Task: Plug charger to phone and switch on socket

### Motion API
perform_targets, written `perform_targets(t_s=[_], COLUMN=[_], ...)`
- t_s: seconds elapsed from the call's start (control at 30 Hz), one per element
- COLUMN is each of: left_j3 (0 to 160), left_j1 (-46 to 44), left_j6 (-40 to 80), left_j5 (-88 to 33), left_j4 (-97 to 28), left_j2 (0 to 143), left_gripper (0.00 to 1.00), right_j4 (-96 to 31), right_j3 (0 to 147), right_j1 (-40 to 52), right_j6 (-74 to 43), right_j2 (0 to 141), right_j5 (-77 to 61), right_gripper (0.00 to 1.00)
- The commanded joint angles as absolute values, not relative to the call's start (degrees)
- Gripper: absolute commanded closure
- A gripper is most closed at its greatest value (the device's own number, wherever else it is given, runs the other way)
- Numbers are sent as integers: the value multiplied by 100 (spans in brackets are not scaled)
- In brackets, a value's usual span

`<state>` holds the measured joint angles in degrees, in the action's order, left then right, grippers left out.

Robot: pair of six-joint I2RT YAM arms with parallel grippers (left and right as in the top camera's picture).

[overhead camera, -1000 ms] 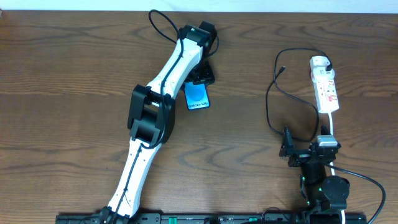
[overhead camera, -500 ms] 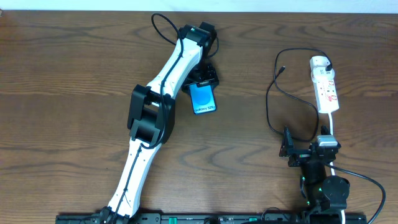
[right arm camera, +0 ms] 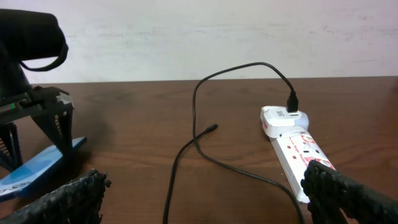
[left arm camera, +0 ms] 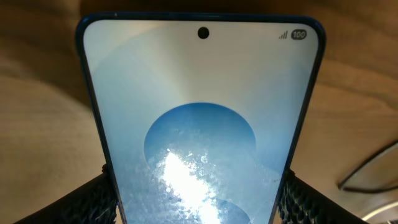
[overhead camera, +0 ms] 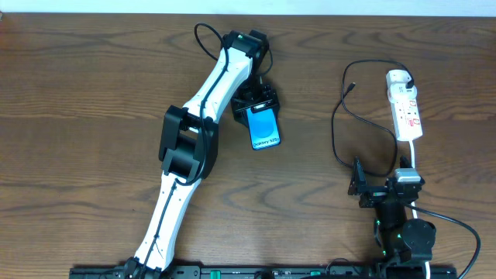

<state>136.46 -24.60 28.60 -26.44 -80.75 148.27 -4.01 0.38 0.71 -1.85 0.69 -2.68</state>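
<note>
The phone [overhead camera: 264,130], its blue screen up, sits between the fingers of my left gripper [overhead camera: 257,105], which is shut on its two long edges; in the left wrist view the phone [left arm camera: 199,124] fills the frame and both dark pads touch its sides. The charger [overhead camera: 339,124] loops black across the table at the right, with its connector tip [overhead camera: 353,85] lying free and its plug [overhead camera: 406,77] in the far end of the white socket [overhead camera: 407,112]. My right gripper [overhead camera: 382,186] stands open near the front edge, just short of the socket [right arm camera: 298,149] and the charger [right arm camera: 199,137].
The socket's thick white cord [overhead camera: 413,159] runs toward the front past my right gripper. My left arm [overhead camera: 186,147] stretches diagonally across the middle of the wooden table [overhead camera: 93,93]. A pale wall [right arm camera: 199,37] lies beyond the far edge.
My left gripper has carried the phone to the right and slightly toward the front, turning it a little. The right arm, charger and socket have not moved.
</note>
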Motion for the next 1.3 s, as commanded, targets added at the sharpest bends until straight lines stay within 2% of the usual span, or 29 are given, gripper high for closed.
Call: perform_targets(t_s=[0.0, 0.4, 0.53, 0.93, 1.07, 1.27], left_j3=[13603, 13603, 13603, 13603, 13603, 13603], left_j1=[-2451, -2451, -2451, -2451, -2451, -2451], left_j6=[2788, 2788, 2790, 2788, 2790, 2788], left_j5=[-3039, -3999, -4211, -4423, -4593, -4591], left_j4=[-8208, -8313, -8322, -8377, -8374, -8374], left_j2=[14518, 14518, 14518, 14518, 14518, 14518], left_gripper=[24, 24, 24, 24, 24, 24], right_j4=[-427, -416, -364, -294, -296, -276], right_j3=[32, 32, 32, 32, 32, 32], right_j1=[40, 40, 40, 43, 43, 47], right_j6=[-99, -91, -10, -123, -1146, -3951], right_j2=[38, 38, 38, 38, 38, 40], right_j5=[-204, -176, 729, 510, -504, -1870], right_gripper=[1, 1, 1, 1, 1, 1])
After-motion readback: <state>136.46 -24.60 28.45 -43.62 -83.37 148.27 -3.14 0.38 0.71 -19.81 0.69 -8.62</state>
